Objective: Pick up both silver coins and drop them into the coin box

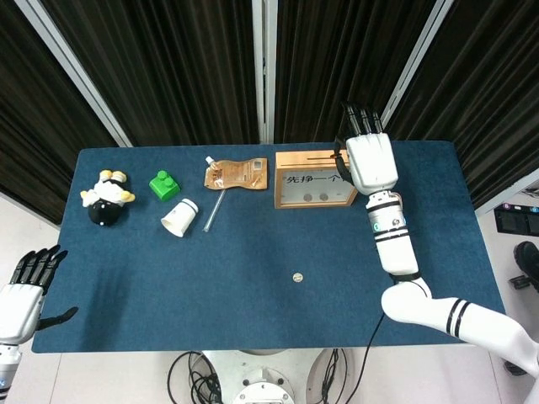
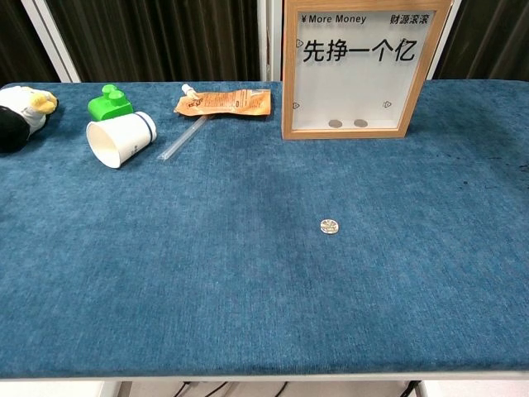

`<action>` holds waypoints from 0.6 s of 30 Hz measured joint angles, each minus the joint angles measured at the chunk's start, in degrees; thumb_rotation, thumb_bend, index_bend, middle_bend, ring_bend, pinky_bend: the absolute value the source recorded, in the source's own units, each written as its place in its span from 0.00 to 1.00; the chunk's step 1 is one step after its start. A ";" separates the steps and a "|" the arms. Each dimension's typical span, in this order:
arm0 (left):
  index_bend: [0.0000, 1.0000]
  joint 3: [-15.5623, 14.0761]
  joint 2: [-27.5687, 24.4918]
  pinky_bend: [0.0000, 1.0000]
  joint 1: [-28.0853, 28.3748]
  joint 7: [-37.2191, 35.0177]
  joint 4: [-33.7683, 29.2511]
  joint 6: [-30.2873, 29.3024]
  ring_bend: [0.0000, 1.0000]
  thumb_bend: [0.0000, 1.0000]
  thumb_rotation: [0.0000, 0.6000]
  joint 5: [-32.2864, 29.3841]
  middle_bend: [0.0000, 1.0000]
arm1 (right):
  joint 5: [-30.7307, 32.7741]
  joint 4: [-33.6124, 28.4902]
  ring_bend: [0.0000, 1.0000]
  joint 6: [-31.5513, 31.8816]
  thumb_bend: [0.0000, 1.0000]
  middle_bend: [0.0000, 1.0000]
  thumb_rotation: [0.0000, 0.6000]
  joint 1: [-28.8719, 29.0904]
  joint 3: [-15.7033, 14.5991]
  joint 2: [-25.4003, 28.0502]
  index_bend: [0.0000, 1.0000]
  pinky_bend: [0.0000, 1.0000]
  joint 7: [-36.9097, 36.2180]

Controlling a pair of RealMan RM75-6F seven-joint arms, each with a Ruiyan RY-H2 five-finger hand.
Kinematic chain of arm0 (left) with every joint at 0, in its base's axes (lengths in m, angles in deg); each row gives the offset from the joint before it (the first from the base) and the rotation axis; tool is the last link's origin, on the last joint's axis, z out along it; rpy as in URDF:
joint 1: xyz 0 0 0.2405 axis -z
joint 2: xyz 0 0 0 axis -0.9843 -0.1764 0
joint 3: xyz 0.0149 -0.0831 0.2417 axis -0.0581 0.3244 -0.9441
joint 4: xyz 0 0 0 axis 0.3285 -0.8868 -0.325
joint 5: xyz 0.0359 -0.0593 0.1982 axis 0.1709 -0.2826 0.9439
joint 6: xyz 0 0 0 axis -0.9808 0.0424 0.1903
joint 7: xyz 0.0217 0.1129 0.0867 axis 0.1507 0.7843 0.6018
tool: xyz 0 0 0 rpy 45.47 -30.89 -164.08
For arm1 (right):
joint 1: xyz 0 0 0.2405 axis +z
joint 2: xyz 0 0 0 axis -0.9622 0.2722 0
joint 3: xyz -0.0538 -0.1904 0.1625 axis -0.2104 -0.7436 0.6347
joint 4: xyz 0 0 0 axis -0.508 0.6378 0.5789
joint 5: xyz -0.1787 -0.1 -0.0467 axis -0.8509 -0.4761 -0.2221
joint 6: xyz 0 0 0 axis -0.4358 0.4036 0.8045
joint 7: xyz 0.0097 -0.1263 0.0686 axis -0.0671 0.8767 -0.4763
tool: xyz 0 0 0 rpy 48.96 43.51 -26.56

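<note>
R hand [image 1: 369,160] sits over coin box [image 1: 322,178] top, near slot; can't tell if it holds a coin. L hand [image 1: 18,296] open, off table edge. One coin [image 2: 330,226] on cloth mid-table. Risk: misaligned release, coin bounces off frame.
</note>
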 measured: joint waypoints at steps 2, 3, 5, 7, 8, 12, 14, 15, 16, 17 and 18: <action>0.06 0.04 -0.51 0.00 0.10 -0.31 -0.61 0.01 0.00 0.09 1.00 0.05 0.01 | 3.52 0.96 0.00 -0.73 0.42 0.02 1.00 1.05 0.25 -0.43 0.76 0.00 1.26; 0.06 0.09 -0.71 0.00 0.14 -0.42 -0.75 0.01 0.00 0.09 1.00 0.03 0.01 | 5.72 1.76 0.00 -1.15 0.42 0.02 1.00 1.85 0.31 -0.73 0.76 0.00 2.19; 0.06 0.16 -0.86 0.00 0.23 -0.57 -0.78 0.16 0.00 0.09 1.00 -0.08 0.01 | 8.41 3.16 0.00 -1.66 0.42 0.02 1.00 3.17 0.20 -1.24 0.76 0.00 3.52; 0.06 0.16 -0.86 0.00 0.30 -0.67 -0.65 0.42 0.00 0.09 1.00 -0.22 0.01 | 10.38 4.79 0.00 -2.10 0.42 0.02 1.00 4.64 -0.22 -1.80 0.76 0.00 4.72; 0.06 0.16 -0.81 0.00 0.36 -0.78 -0.51 0.60 0.00 0.09 1.00 -0.30 0.01 | 11.00 5.39 0.00 -2.24 0.42 0.02 1.00 5.15 -0.43 -2.01 0.77 0.00 5.02; 0.06 0.14 -0.72 0.00 0.50 -0.98 -0.25 0.88 0.00 0.09 1.00 -0.38 0.01 | 13.52 7.18 0.00 -2.83 0.42 0.02 1.00 6.85 -0.97 -2.58 0.77 0.00 6.19; 0.06 0.19 -0.72 0.00 0.49 -1.11 -0.17 0.78 0.00 0.09 1.00 -0.41 0.01 | 14.81 7.53 0.00 -3.10 0.42 0.02 1.00 7.52 -1.11 -2.67 0.77 0.00 6.80; 0.06 0.22 -0.72 0.00 0.49 -1.17 -0.14 0.73 0.00 0.09 1.00 -0.44 0.01 | 15.78 7.60 0.00 -3.24 0.42 0.02 1.00 7.95 -1.21 -2.69 0.77 0.00 7.24; 0.06 0.26 -0.71 0.00 0.49 -1.23 -0.11 0.71 0.00 0.09 1.00 -0.48 0.01 | 16.51 7.62 0.00 -3.33 0.42 0.02 1.00 8.27 -1.31 -2.69 0.77 0.00 7.56; 0.06 0.29 -0.70 0.00 0.51 -1.27 -0.05 0.75 0.00 0.09 1.00 -0.52 0.01 | 17.21 7.62 0.00 -3.37 0.42 0.02 1.00 8.58 -1.43 -2.67 0.77 0.00 7.84; 0.06 0.30 -0.69 0.00 0.54 -1.29 -0.01 0.78 0.00 0.09 1.00 -0.53 0.01 | 18.23 7.58 0.00 -3.38 0.42 0.02 1.00 9.08 -1.68 -2.64 0.77 0.00 8.23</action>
